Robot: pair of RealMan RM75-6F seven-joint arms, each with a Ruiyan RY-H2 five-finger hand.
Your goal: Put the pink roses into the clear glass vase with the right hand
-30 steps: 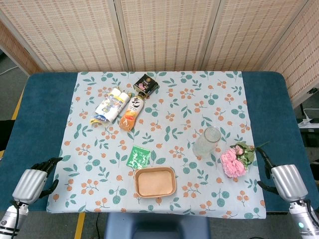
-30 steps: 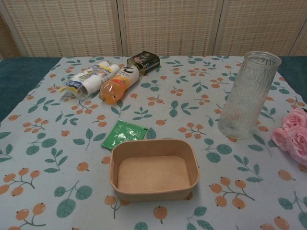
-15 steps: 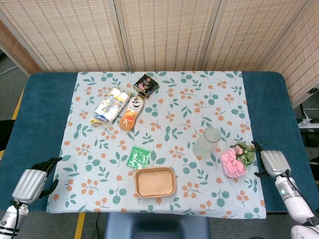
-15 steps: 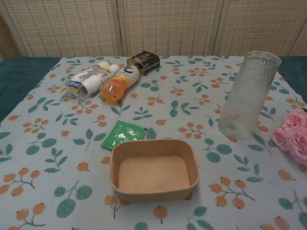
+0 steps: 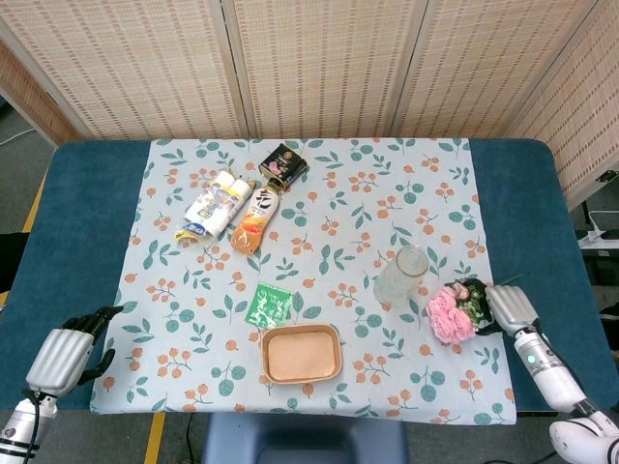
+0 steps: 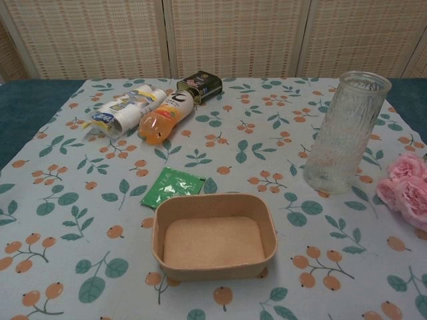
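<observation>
1. Pink roses [image 5: 448, 315] lay on the flowered tablecloth [image 5: 319, 222] at about four o'clock from the table's middle, just beside the clear glass vase [image 5: 401, 275], which stood upright at their ten o'clock. Seen from the chest camera, the blooms had nudged slightly toward nine o'clock against half a second before.

2. Over the last second the right hand [image 5: 511, 307] had travelled from the table's near right corner toward eleven o'clock and now sat right against the green stem end of the bunch (the contact itself was hidden by the leaves). Whether its fingers had closed on the stems I could not tell; only the silver back of the hand showed.

3. That move meant the reach was about done and the grasp was the step in hand; nothing had been lifted, and the vase held nothing yet.

4. At eight o'clock the left hand [image 5: 64, 353] had stayed parked off the cloth, its dark fingers loosely curled and apart, holding nothing.

5. Judging ahead: the hand would need a firm hold on the stems, a lift, then a tilt to drop the stems into the narrow mouth of the vase, which looked easy to tip over if bumped.

6. Elsewhere the brown tray [image 5: 302, 353], green packet [image 5: 270, 304], orange bottle [image 5: 253, 217] and dark tin [image 5: 283, 162] had not shifted.
</observation>
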